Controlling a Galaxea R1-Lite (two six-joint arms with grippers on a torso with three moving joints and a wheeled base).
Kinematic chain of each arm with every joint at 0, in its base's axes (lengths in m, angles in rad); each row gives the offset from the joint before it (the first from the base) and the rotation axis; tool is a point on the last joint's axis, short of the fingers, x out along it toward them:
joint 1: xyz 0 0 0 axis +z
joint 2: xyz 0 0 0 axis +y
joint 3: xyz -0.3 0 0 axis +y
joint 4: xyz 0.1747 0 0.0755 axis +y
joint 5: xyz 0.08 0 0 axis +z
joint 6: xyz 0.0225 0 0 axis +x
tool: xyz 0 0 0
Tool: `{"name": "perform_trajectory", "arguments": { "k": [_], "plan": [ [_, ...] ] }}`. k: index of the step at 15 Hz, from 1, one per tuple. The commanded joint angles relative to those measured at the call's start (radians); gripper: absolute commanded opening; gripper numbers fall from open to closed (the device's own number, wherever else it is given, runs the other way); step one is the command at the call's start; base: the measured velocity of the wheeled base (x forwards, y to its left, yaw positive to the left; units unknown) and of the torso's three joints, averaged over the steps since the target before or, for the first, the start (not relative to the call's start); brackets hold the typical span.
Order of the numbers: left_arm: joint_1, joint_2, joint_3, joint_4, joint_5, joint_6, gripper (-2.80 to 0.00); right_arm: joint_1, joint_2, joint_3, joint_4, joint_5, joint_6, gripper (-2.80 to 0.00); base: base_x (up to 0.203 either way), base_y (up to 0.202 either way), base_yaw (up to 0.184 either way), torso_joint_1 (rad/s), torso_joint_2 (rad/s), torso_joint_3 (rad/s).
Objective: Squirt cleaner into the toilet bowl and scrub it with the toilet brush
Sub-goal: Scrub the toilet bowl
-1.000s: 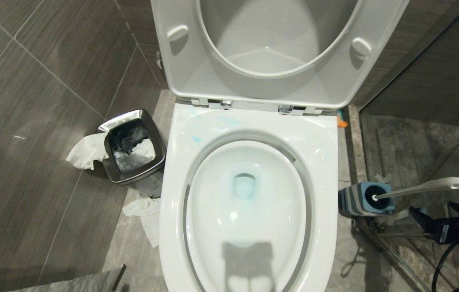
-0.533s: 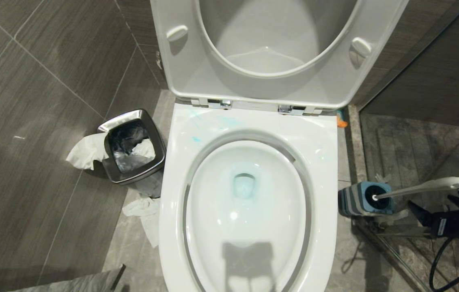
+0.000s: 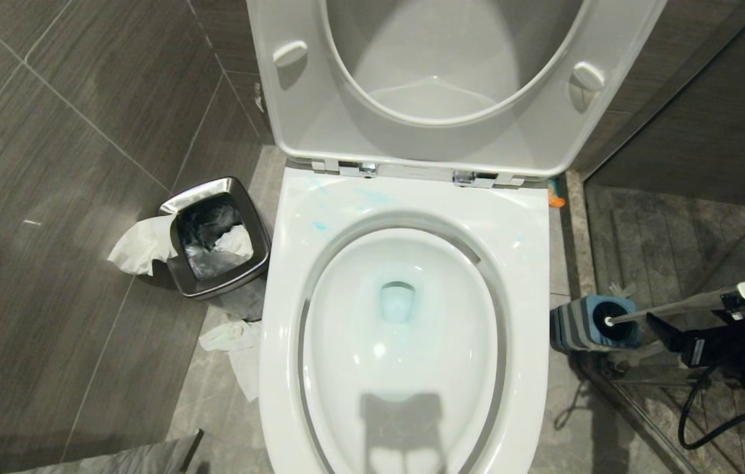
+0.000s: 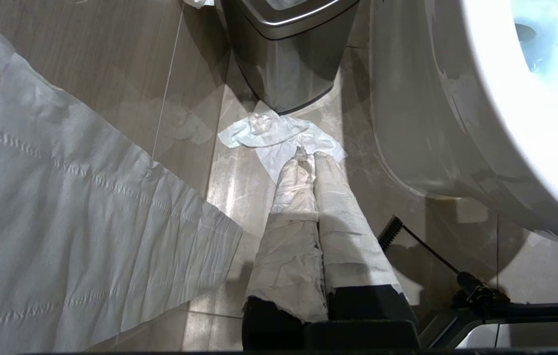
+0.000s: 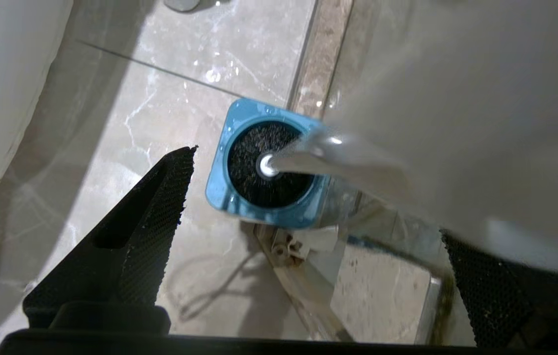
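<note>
While tissue (image 3: 230,345) litters the floor, a bin (image 3: 214,237) flanks the toilet bowl (image 3: 405,316).

In the head view the right gripper (image 3: 695,319) covers the upper end of the toilet brush (image 3: 668,309) handle, and the arm behind it is cut by the picture edge. In the right wrist view the handle is a pale blur near the camera, and one finger (image 5: 486,291) is cut by the edge. The brush head sits inside the blue holder (image 3: 586,324). The raised lid (image 3: 451,141) is cut at the top. The left gripper (image 4: 308,162) is wrapped in paper, and its fingers are shut.
</note>
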Motion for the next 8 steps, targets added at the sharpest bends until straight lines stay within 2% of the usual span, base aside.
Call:
{"name": "perform_trajectory", "arguments": {
  "k": [1,7,8],
  "plan": [
    [0.0,0.0,0.003,0.0,0.0,0.0,-2.8,0.018,0.02,-0.008,-0.008,-0.002,-0.002,0.0,0.0,0.0,0.0,0.0,0.0,0.0],
    [0.0,0.001,0.002,0.0,0.0,0.0,-2.8,0.057,0.011,-0.027,-0.008,-0.002,0.002,0.0,0.0,0.0,0.0,0.0,0.0,0.0],
    [0.0,0.0,0.002,0.0,0.0,0.0,-2.8,0.065,0.005,-0.029,-0.008,-0.003,0.004,-0.15,0.0,0.0,0.0,0.0,0.0,0.0]
  ]
}}
